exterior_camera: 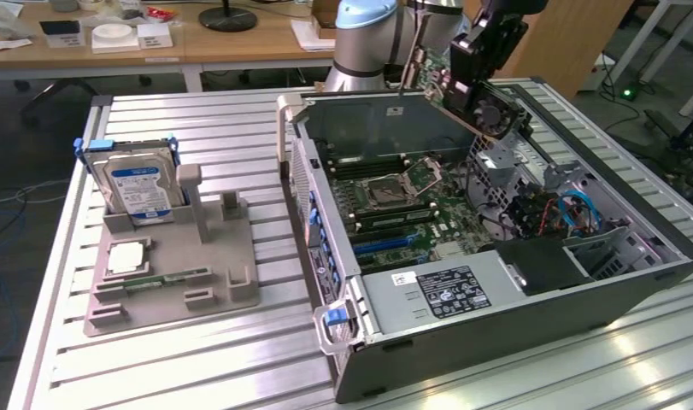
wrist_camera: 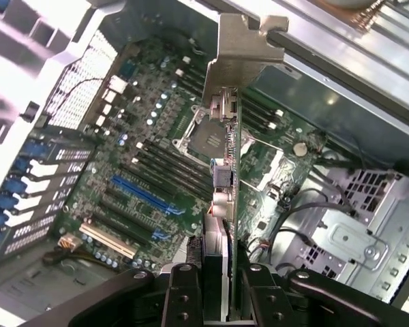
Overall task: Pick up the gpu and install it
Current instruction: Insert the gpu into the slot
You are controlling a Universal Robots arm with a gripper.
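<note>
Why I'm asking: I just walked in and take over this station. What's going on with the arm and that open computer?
The arm's gripper is shut on the gpu, holding it tilted above the open computer case, bracket end away from the gripper, over the motherboard. The card is not yet seated in a slot. On the exterior view's left, a hard drive stands in a grey holder on the table.

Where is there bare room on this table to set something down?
Bare table below the holder in the exterior view, and above the hard drive up to the far edge. Crowded: the case, where the tool holds the gpu over the board.
</note>
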